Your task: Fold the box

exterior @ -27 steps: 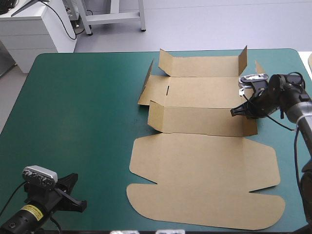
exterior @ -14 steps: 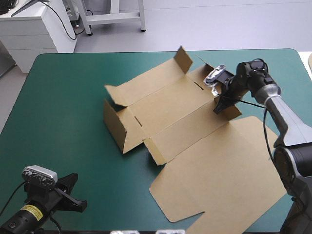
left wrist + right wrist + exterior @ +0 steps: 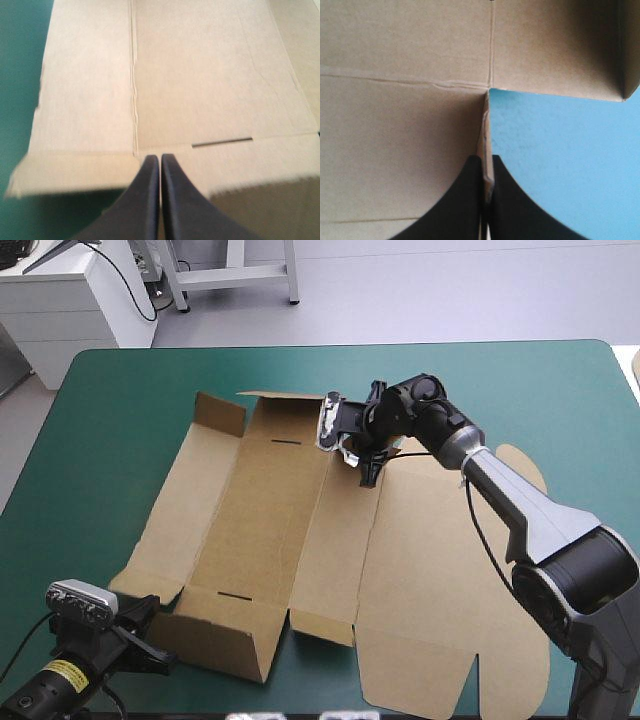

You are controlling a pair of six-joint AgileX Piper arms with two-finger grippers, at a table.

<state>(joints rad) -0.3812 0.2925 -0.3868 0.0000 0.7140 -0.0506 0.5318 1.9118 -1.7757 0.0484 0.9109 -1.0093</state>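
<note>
High view: box (image 3: 250, 510) flat w/ flaps (image 3: 219, 414) up

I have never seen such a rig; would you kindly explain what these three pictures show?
This is a two-armed robot at a table with a teal-green cover. One picture looks down from above and behind it; the other two come from a camera on each wrist, looking along that gripper. A cut sheet of brown board, the box, lies mostly flat with some flaps raised. The right gripper pinches an edge at the sheet's far side; its wrist view shows board between its black fingers. The left gripper is shut, holding nothing, the box's near end at its tip.
</note>
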